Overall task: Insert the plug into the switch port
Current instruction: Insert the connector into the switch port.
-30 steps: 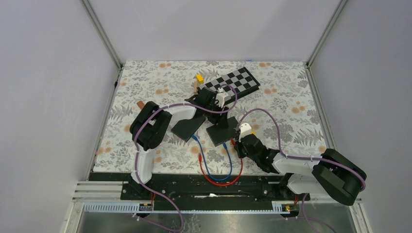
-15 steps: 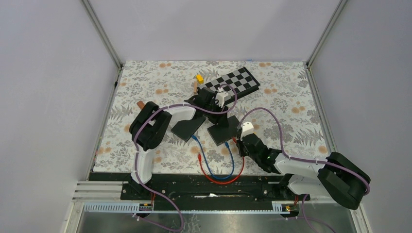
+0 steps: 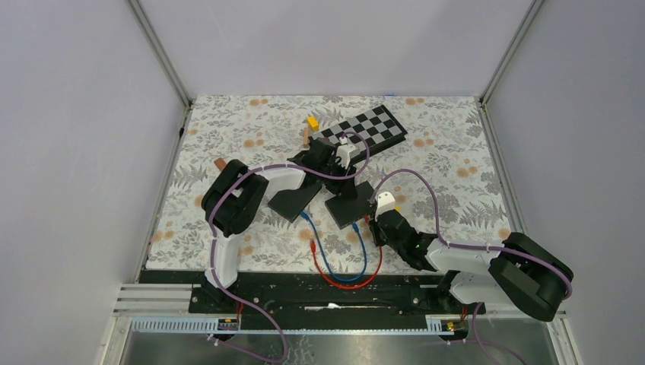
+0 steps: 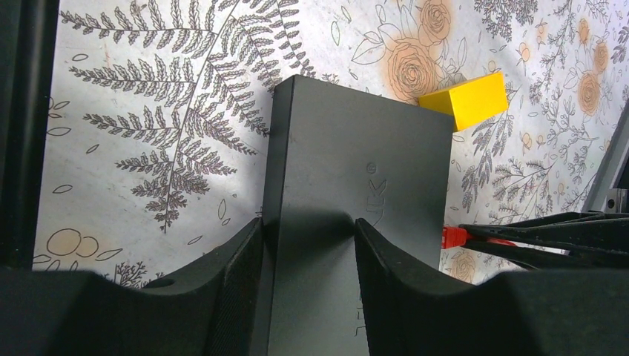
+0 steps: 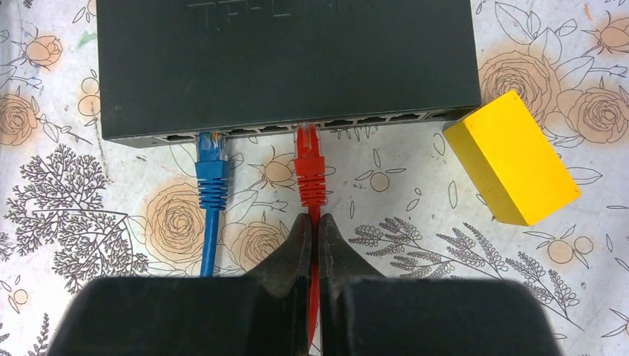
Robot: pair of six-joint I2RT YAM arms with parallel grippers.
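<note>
In the right wrist view, the right gripper is pinching the thin red network cable at lower centre, jaws nearly together, just behind the red ribbed plug. The plug's clear tip is sitting at the mouth of a middle port on the black plastic network switch across the top; whether it is seated I cannot tell. In the left wrist view, the left gripper is part open over the switch at mid-width. The plug is likely behaving as light and rigid with a fragile latch, while the cable is bending easily, so gripping close behind the boot is looking wisest.
</note>
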